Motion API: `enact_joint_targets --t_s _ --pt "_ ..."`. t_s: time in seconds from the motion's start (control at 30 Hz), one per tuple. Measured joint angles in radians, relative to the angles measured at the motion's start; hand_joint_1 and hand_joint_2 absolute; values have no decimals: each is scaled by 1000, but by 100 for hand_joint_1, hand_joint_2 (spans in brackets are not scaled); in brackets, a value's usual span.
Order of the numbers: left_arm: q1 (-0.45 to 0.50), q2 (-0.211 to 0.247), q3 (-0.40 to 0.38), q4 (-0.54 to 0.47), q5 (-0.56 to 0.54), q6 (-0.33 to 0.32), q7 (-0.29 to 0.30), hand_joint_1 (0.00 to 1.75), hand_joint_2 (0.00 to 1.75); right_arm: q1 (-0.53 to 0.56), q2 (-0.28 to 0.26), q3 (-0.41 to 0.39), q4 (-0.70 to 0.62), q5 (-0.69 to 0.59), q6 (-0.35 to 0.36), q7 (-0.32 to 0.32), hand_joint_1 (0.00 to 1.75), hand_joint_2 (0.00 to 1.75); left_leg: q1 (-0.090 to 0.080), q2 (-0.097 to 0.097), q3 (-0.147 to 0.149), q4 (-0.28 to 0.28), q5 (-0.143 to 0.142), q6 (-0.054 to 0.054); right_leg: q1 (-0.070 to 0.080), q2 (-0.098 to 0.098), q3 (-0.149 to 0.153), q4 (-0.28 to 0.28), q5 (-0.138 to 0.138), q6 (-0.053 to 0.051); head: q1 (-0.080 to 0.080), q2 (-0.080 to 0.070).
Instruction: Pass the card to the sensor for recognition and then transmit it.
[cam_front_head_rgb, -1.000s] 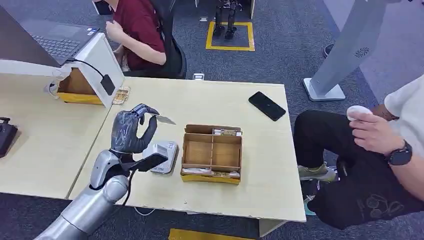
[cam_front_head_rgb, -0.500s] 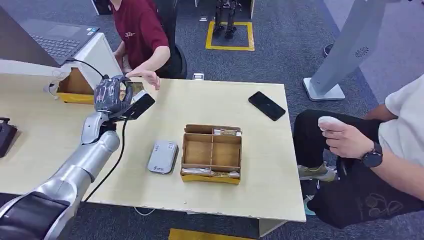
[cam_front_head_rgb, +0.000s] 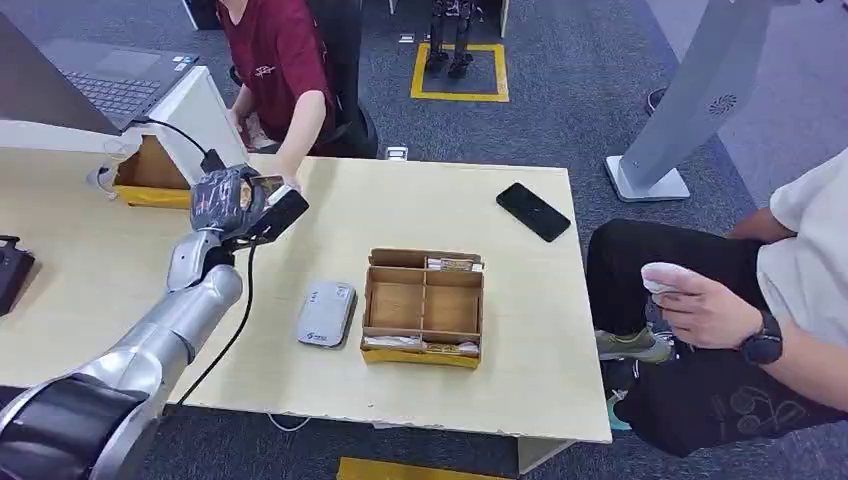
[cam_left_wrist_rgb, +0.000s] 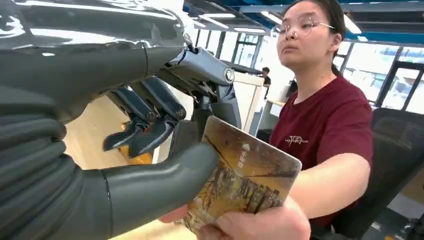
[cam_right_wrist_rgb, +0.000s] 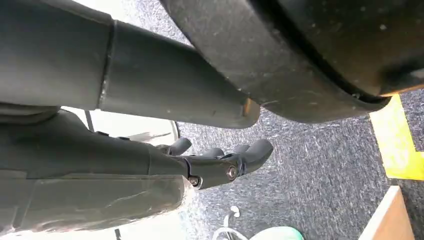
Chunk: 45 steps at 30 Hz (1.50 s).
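**Card held out to a person at the far side of the worktop**

Left hand (cam_front_head_rgb: 228, 197) up over the far left part of the pale wooden worktop (cam_front_head_rgb: 520, 330), at the end of the silver left arm (cam_front_head_rgb: 170, 320). Grey thumb and dark fingers (cam_left_wrist_rgb: 150, 132) letting go of the thin brown-and-gold picture card (cam_left_wrist_rgb: 245, 182). Card tilted, held out toward the person in the dark red shirt (cam_front_head_rgb: 275, 55) past the worktop's far edge. Person's hand (cam_left_wrist_rgb: 260, 225) touching the card's free end, thumb on top of it. Card seen as a small tan patch at the left hand (cam_front_head_rgb: 268, 184) from the head view.

Flat grey card sensor (cam_front_head_rgb: 326, 313) lying on the worktop, well apart from the card, just beside the open brown cardboard box with four parts (cam_front_head_rgb: 424, 307). Black phone (cam_front_head_rgb: 534, 211) lying near the far right edge. Another person in black trousers (cam_front_head_rgb: 700, 340) sitting at the right, holding something small and white.

Right hand (cam_right_wrist_rgb: 220, 162) hanging down over grey carpet, dark fingers curled a little, holding nothing; cannot tell open or closed.
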Motion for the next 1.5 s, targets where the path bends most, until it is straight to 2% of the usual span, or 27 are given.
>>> enact_joint_targets --t_s 0.17,0.23,0.33,0.4,0.43,0.47,0.6,0.63,0.73,0.83,0.9,0.93,0.97,1.03,1.07,1.1,1.13,1.17,1.23,1.3,1.4,1.43,1.5 --pt "3 15 27 10 -36 40 18 0 175 0 0 -1 0 0 -1 1 0 0 0 0 -1 0 0 0 0 0 0 0 0 0 0 0" --pt "19 31 80 -2 -71 45 14 0 175 1 0 -3 0 0 -1 2 0 0 0 2 0 -1 0 0 0 1 0 0 0 0 0 0" --pt "65 55 223 -52 -177 48 -15 0 175 2 0 -6 0 0 -2 6 0 0 0 2 0 -1 0 0 0 1 0 1 0 0 0 0" --pt "112 80 368 -100 -262 48 -65 0 175 3 0 -12 0 0 -3 7 0 0 1 5 0 -1 0 -1 0 5 -1 1 -1 -1 0 0" --pt "138 93 446 -129 -267 48 -108 0 175 4 0 -14 0 0 -3 7 0 0 1 8 1 -1 -1 -1 1 7 -2 1 -1 -1 0 0" --pt "166 99 522 -164 -251 48 -166 0 175 4 0 -15 0 -2 -3 7 0 0 1 9 -1 -2 -1 -1 1 8 -2 2 0 -1 0 0" --pt "293 115 930 -280 -220 51 -467 0 175 7 0 -23 -1 -5 2 11 0 0 1 15 2 -3 -3 -3 1 15 -3 1 -1 -1 0 0" --pt "328 116 1020 -296 -186 52 -515 0 175 7 1 -25 -1 -5 3 15 0 0 1 16 3 -3 -3 -3 1 16 -3 1 -1 -1 -1 0" --pt "473 98 1214 -385 -66 53 -544 0 175 8 3 -31 -2 -7 6 26 0 0 1 17 3 -3 -5 -4 1 18 -4 1 -3 -2 -2 0" --pt "603 55 1371 -483 -23 53 -551 0 175 8 7 -39 -2 -11 6 34 0 0 2 16 1 -3 -6 -2 1 16 -3 0 -4 -2 -1 0" --pt "654 44 1476 -486 7 53 -551 0 175 9 9 -45 -2 -18 4 39 0 0 2 15 1 -3 -7 -2 1 15 -3 -1 -4 -2 -1 0" --pt "673 43 1538 -472 5 53 -537 0 175 10 10 -48 -2 -20 3 40 0 0 2 15 1 -3 -7 -1 1 14 -2 -1 -4 -2 0 0" --pt "690 43 1614 -449 -31 53 -477 0 175 11 10 -51 -2 -22 2 43 0 0 1 15 1 -3 -7 -2 1 14 -2 -1 -4 -2 -1 0" --pt "717 26 1736 -416 -115 53 -252 0 175 12 12 -60 -3 -24 -2 48 0 0 1 15 2 -3 -8 -2 1 14 -2 -2 -4 -2 0 0" --pt "729 8 1779 -384 -100 53 -100 0 175 13 13 -64 -3 -31 -3 50 0 0 0 14 2 -3 -8 -2 1 13 -2 -2 -4 -2 -1 0" --pt "741 -13 1815 -356 -53 53 20 0 175 14 13 -69 -3 -40 -5 51 0 0 0 13 2 -3 -8 -2 0 12 -2 -2 -4 -2 -3 0" --pt "753 -49 1847 -342 17 53 103 0 175 17 13 -74 -3 -51 -9 54 0 175 0 11 2 -3 -8 -2 0 11 -1 -3 -4 -2 -4 0" --pt "763 -96 1868 -335 39 53 132 0 175 21 13 -82 -3 -65 -15 62 0 175 -1 8 2 -3 -7 -1 0 7 0 -4 -5 -1 -4 0" --pt "768 -180 1900 -298 -9 53 184 0 175 29 14 -107 -3 -105 -30 89 0 175 -1 -1 2 -3 -7 2 0 -2 2 -5 -7 2 -3 0" --pt "770 -237 1909 -248 -68 51 217 0 175 38 15 -137 -3 -134 -44 108 0 175 -2 -4 1 -2 -7 3 -1 -6 4 -5 -7 2 1 0" --pt "773 -279 1894 -194 -58 30 227 0 175 55 14 -202 -12 -157 -46 109 0 175 -2 -4 2 -2 -7 3 -1 -6 6 -5 -6 3 2 0" --pt "775 -284 1880 -181 -42 17 227 0 175 61 14 -220 -15 -166 -44 106 0 0 -2 -4 2 -2 -7 3 -2 -6 6 -5 -6 3 1 0" --pt "778 -295 1845 -160 -5 -11 226 0 175 71 14 -254 -18 -178 -35 99 0 0 -2 -4 2 -2 -7 3 -2 -6 6 -5 -6 3 -1 0"
